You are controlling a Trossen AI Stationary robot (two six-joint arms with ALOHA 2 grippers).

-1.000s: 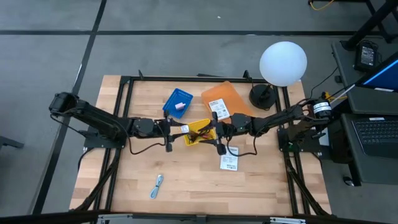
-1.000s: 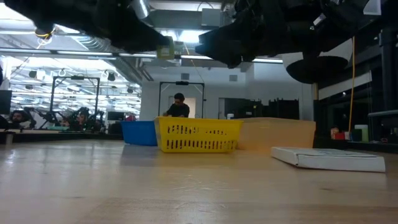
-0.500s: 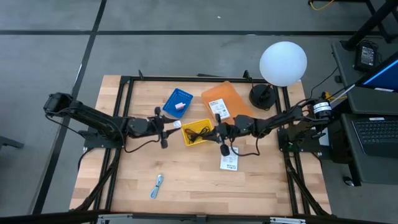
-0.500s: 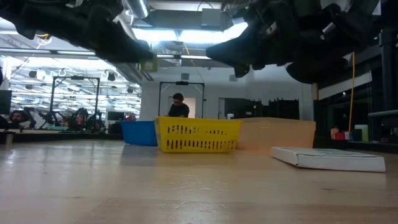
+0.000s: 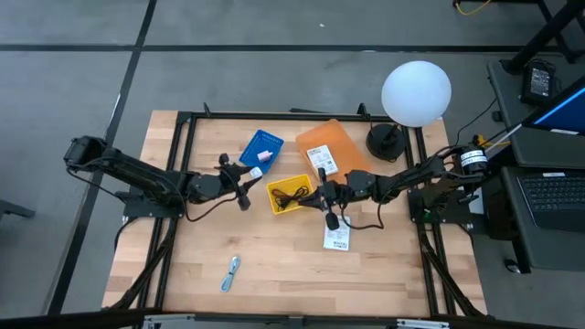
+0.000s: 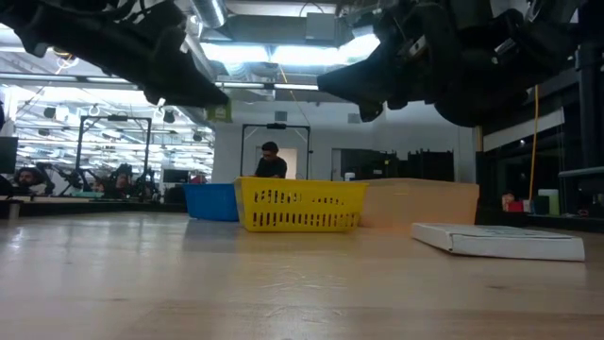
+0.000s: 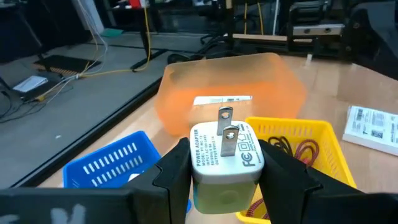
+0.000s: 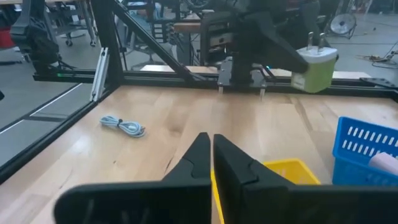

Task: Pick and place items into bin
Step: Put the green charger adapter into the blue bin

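Observation:
My left gripper (image 5: 247,183) hangs between the blue bin (image 5: 262,151) and the yellow bin (image 5: 289,195), shut on a white power adapter (image 7: 225,155). The yellow bin holds a black cord (image 5: 292,196) and a dark-red cord (image 7: 306,151). My right gripper (image 5: 326,194) hovers just right of the yellow bin, shut and empty. One white labelled packet (image 5: 336,239) lies flat on the table below it. Another packet (image 5: 323,160) lies in the orange bin (image 5: 331,151). A pink block (image 5: 266,155) sits in the blue bin. The blue-silver piece (image 5: 230,272) lies near the front. My left gripper pinches the adapter's two opposite side walls (image 7: 198,163) between its two fingers (image 7: 177,168). The fingers come roughly level from the table's left. The adapter is lifted clear of the table, its two metal prongs (image 7: 226,127) pointing upward and its green-tinted underside (image 8: 311,81) down.
A white globe lamp (image 5: 416,91) on a black base stands at the far right corner. A black metal frame (image 5: 274,116) runs around the table's edges. Bare wood lies at the front left around the blue-silver piece. A person (image 6: 271,161) stands far off in the room.
My left gripper has drawn back from over the yellow bin toward the table's left and far side, carrying the adapter. My right gripper has pulled back a little toward the right, off the yellow bin.

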